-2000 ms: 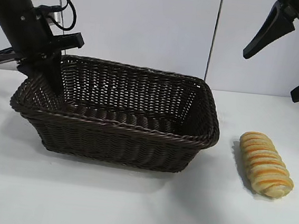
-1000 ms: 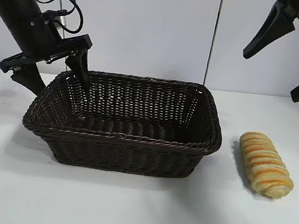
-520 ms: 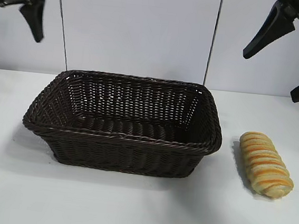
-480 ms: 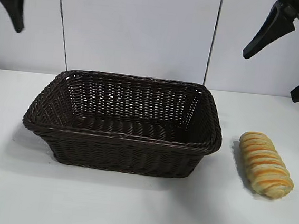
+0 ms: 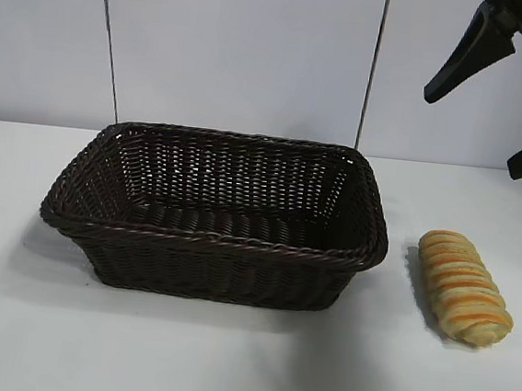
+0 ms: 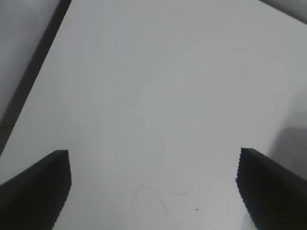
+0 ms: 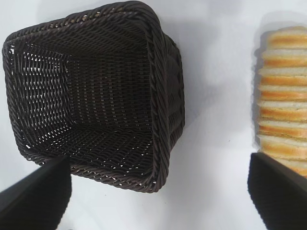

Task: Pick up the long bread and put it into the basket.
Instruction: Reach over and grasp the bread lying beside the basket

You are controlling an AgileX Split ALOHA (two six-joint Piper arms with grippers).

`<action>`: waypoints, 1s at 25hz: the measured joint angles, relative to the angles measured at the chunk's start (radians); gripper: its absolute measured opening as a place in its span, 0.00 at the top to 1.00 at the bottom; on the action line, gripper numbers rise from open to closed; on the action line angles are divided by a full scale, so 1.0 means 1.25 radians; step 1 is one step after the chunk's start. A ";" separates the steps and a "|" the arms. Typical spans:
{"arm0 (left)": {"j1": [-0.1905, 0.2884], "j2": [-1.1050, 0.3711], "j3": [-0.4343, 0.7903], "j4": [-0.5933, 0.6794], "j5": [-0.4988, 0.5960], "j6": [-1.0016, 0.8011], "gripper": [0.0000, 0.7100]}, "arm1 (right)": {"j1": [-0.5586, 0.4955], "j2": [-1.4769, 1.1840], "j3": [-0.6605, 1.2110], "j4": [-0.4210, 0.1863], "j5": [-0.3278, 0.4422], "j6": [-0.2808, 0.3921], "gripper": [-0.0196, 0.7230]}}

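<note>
Nothing of the task is done yet, judging by how things lie. Bread (image 5: 465, 286) rests on the white table (image 5: 227, 359) at the lower right of the exterior frame, well clear of the basket (image 5: 215, 215), which fills the centre and holds nothing that can be seen. A strip of bare table separates the two. The loaf lies with its long axis running from upper left to lower right in that frame, its orange-brown stripes crossing it.

Right gripper (image 5: 501, 98) hangs in the upper right corner of the exterior frame, above and behind the bread, not touching it. Its two dark fingers are spread wide with nothing between them. From the right wrist view, the basket (image 7: 96, 96) fills the left and centre of the frame and the bread (image 7: 283, 110) runs down the right edge, partly cut off; the finger tips sit at the two bottom corners.

Left gripper (image 6: 153, 191) is absent from the exterior frame. Its own wrist view shows only bare table, with its fingers (image 6: 43, 191) set far apart at the bottom corners and holding nothing.

All of the work seems to remain: reaching the loaf, closing on it, lifting it, carrying it over the braided rim, and letting it go inside. The right gripper looks the better placed for this, being nearer the bread.
</note>
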 joint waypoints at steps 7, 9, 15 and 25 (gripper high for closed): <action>-0.078 -0.259 0.000 0.032 0.000 0.033 0.05 | 0.000 0.000 0.000 -0.001 0.005 -0.010 0.04; -0.155 -0.324 0.000 0.074 0.000 0.035 0.05 | 0.000 0.000 0.000 -0.001 0.005 -0.011 0.04; -0.361 -0.533 0.128 0.248 0.000 0.005 0.05 | 0.000 0.000 0.000 -0.001 0.005 -0.013 0.04; -0.375 -0.948 0.593 0.263 -0.021 -0.041 0.05 | 0.000 0.000 0.000 -0.001 0.005 -0.017 0.04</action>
